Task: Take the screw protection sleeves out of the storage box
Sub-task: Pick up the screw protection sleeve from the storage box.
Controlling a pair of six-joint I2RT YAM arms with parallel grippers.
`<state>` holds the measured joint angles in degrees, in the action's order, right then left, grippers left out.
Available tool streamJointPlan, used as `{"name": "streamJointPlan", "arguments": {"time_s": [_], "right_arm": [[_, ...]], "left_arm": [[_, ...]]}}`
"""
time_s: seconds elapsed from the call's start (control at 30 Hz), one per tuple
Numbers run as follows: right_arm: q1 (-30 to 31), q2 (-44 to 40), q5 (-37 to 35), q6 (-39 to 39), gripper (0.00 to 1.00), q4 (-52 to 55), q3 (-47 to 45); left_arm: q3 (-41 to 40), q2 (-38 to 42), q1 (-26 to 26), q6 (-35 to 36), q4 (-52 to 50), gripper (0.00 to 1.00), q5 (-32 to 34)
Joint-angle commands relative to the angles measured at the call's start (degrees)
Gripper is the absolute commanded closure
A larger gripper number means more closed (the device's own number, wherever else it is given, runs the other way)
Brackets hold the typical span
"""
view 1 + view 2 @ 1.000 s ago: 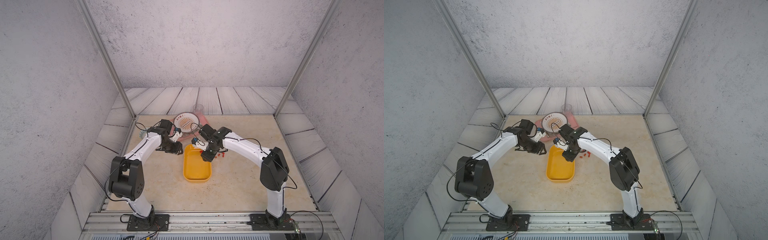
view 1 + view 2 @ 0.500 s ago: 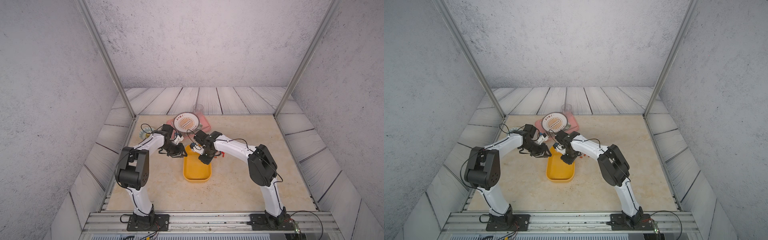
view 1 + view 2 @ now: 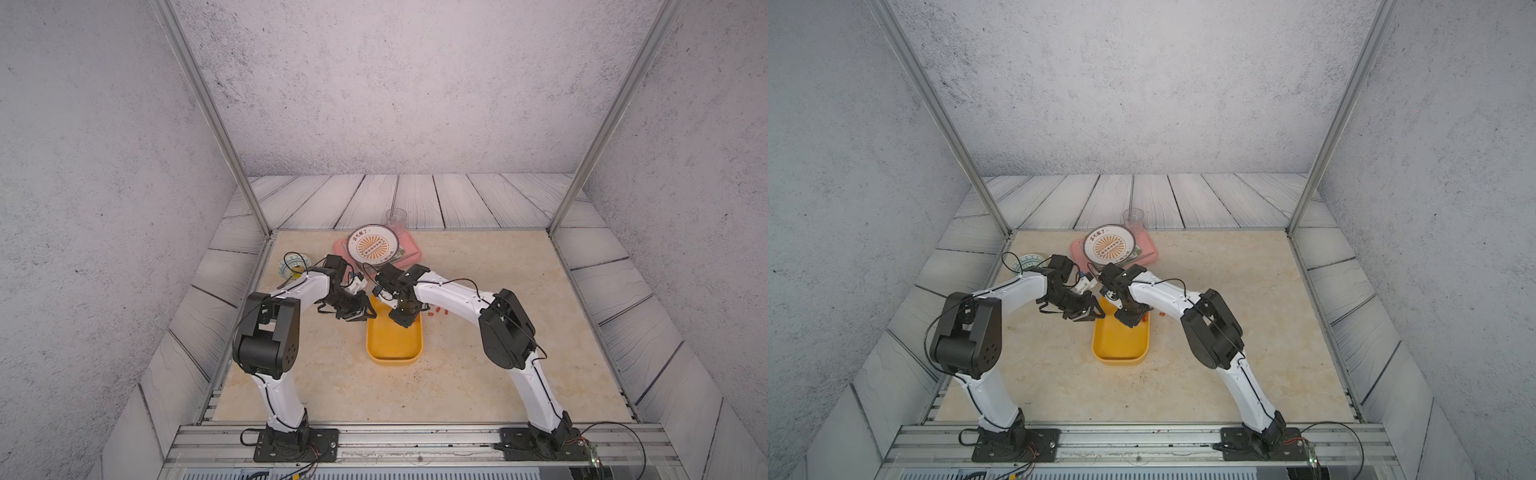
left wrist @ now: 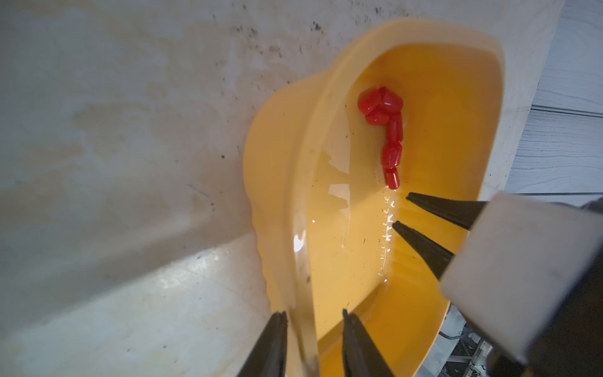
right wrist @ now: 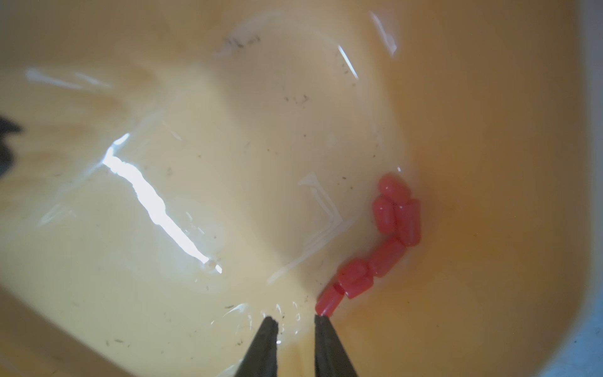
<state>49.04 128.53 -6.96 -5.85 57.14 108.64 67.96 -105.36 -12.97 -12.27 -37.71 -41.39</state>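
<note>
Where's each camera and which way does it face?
Both top views: high behind the robot, looking down over the table; left arm and right arm show whole.
Left wrist: at the rim of the storage box, looking inside; left gripper straddles the rim, right gripper intrudes.
Right wrist: low over the box floor; right gripper beside the screw protection sleeves.
Shared: both wrist views show the sleeves.

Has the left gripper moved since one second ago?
Yes. In a top view, the left gripper has come closer to the storage box, now at its rim.

Sleeves [image 4: 394, 130] clustered in storage box [image 3: 392, 359], loose sleeves [image 3: 437, 311] right of it, plate [image 3: 372, 245] on tray [image 3: 411, 255] behind
</note>
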Motion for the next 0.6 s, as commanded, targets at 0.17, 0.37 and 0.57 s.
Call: {"name": "streamJointPlan", "arguments": {"time_s": [0.17, 0.37, 0.57], "right_arm": [[0.5, 2.3, -4.5, 1.5, 0.78, 3.0, 2.3], [0.4, 2.1, -4.2, 1.0, 0.78, 2.8, 2.7], [0.4, 2.4, -4.5, 0.1, 0.79, 3.0, 3.4]], "left_arm": [[-1.8, 0.6, 0.0, -2.3, 1.7, 0.72, -1.4], [-2.0, -0.7, -0.1, -3.1, 2.2, 0.79, 0.3], [-3.5, 0.4, 0.0, -4.9, 3.7, 0.86, 1.4]]}}
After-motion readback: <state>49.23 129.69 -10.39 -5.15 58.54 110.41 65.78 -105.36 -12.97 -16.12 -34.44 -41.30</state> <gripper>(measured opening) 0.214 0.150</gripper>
